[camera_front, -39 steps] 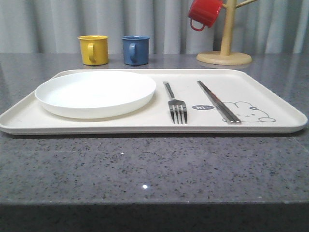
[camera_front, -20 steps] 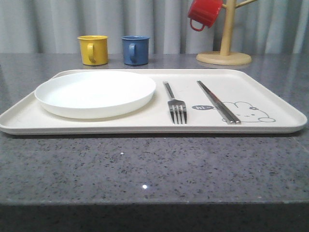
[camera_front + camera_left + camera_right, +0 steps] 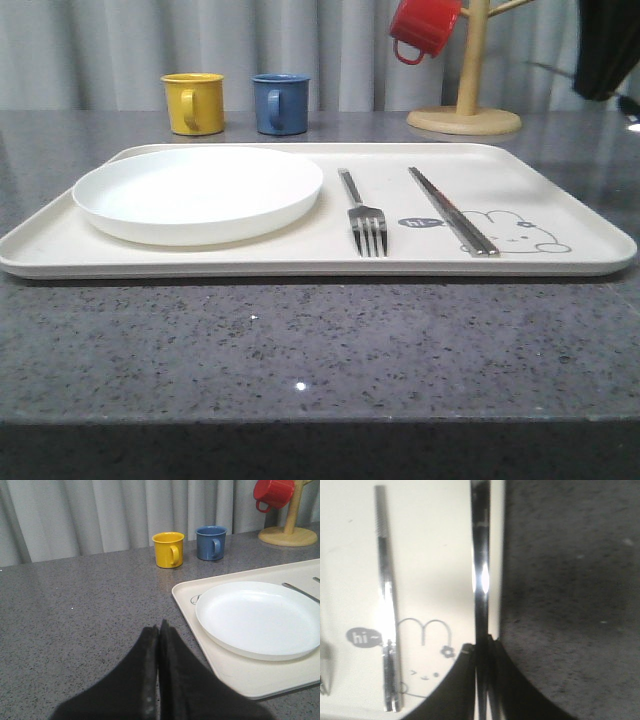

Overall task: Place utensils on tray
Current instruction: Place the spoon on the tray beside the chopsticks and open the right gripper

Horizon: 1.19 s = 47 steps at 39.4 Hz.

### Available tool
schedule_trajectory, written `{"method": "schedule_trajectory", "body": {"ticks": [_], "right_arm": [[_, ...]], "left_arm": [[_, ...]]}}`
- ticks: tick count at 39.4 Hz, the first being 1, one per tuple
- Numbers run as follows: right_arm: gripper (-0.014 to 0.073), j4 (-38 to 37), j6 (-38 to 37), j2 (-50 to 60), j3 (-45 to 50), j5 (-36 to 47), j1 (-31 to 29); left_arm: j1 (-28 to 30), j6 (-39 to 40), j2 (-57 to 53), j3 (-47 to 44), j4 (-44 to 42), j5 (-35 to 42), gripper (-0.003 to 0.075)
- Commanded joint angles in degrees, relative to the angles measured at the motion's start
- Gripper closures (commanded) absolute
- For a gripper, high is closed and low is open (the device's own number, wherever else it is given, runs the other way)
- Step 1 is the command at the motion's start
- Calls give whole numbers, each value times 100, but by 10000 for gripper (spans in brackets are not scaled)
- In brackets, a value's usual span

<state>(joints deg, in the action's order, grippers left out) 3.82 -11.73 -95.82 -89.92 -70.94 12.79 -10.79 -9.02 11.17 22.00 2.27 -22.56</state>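
My right gripper [image 3: 482, 652] is clamped on a spoon handle [image 3: 481, 555] above the tray [image 3: 440, 540] edge; left gripper [image 3: 159, 632] closed, empty.

You have a round white plate [image 3: 197, 192] lying flat and empty, and behind it on the grey speckled tabletop [image 3: 300, 350] a yellow mug [image 3: 193, 102] and a blue mug [image 3: 280, 103] stand upright, just beside each other but apart, each with its handle turned toward you. Further to the right you can see a pale wooden mug stand [image 3: 467, 95] with a round base, and a red mug [image 3: 424, 27] hangs tilted from one of its pegs. Behind everything, you face a grey pleated curtain [image 3: 120, 45] that spans the back of the scene.
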Motion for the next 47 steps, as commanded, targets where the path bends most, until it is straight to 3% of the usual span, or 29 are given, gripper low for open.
{"method": "schedule_trajectory", "body": {"ticks": [1, 27, 40, 47], "right_arm": [[631, -9, -224, 33, -172, -362, 251], [622, 47, -621, -837, -155, -343, 292], [347, 47, -621, -744, -167, -175, 292], [331, -46, -621, -310, -444, -205, 292]], "left_arm": [[21, 38, 61, 154, 53, 484, 738], [21, 38, 61, 154, 53, 484, 738], [21, 38, 61, 154, 53, 484, 738], [21, 38, 61, 154, 53, 484, 738]]}}
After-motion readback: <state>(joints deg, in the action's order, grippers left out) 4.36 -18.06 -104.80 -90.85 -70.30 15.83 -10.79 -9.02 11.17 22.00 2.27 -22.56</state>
